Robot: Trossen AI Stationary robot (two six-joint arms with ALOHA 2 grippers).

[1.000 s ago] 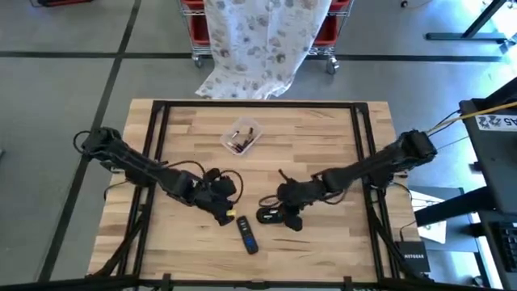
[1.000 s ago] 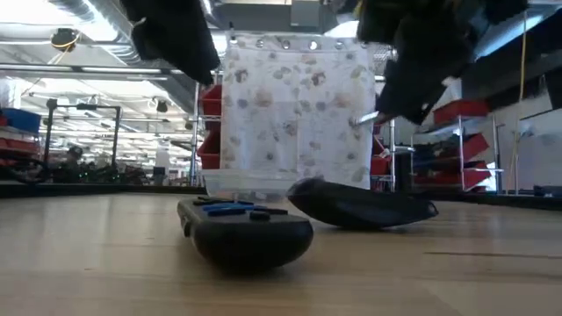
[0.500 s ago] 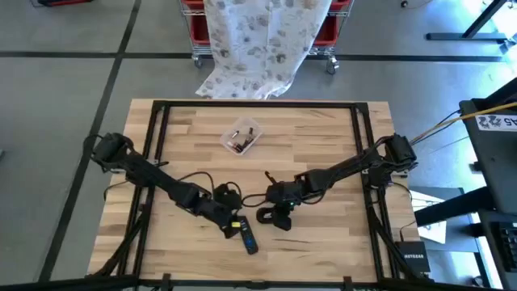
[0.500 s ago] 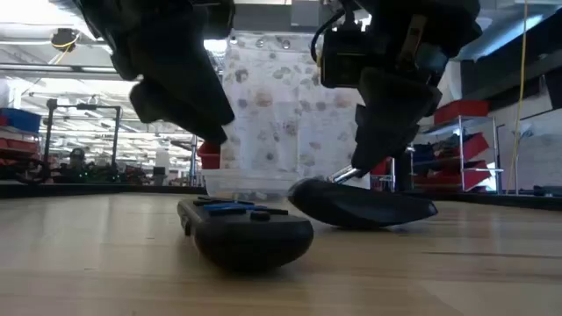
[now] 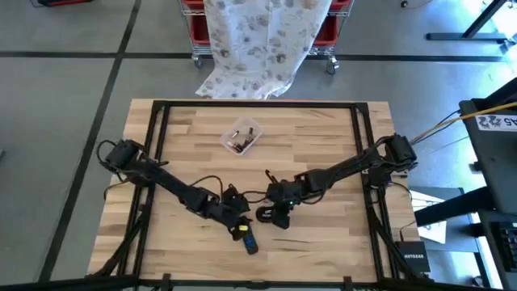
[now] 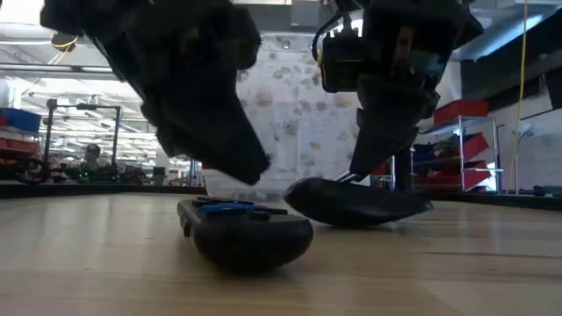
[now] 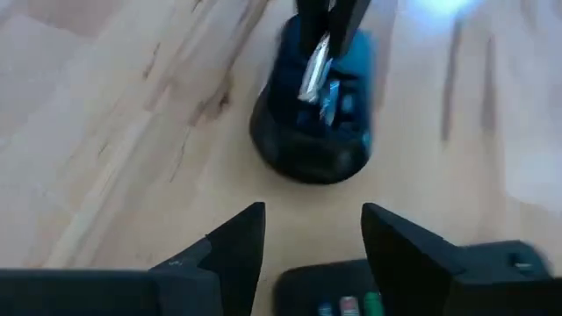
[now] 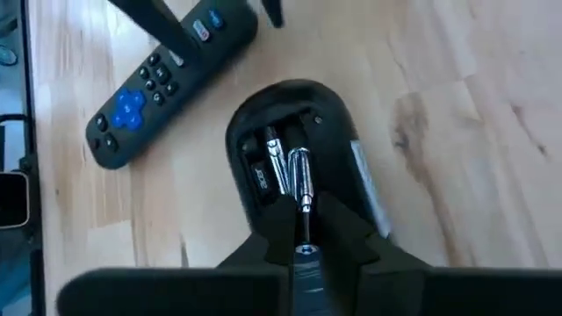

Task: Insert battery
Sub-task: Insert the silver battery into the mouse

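Right hand (image 8: 303, 230) gripping battery (image 8: 301, 180), over mouse (image 8: 303, 158)

Black mouse (image 8: 299, 167), silver battery (image 8: 300, 180) in my right claw (image 8: 303, 233). Black remote (image 8: 167, 83), blue and white buttons. Pale wood-grain bench (image 5: 323, 137). White cloth (image 5: 258, 40), brownish speckle print.

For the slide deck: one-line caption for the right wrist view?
Right gripper holds a silver cylindrical battery over the open compartment of the upturned black mouse, beside a black remote.
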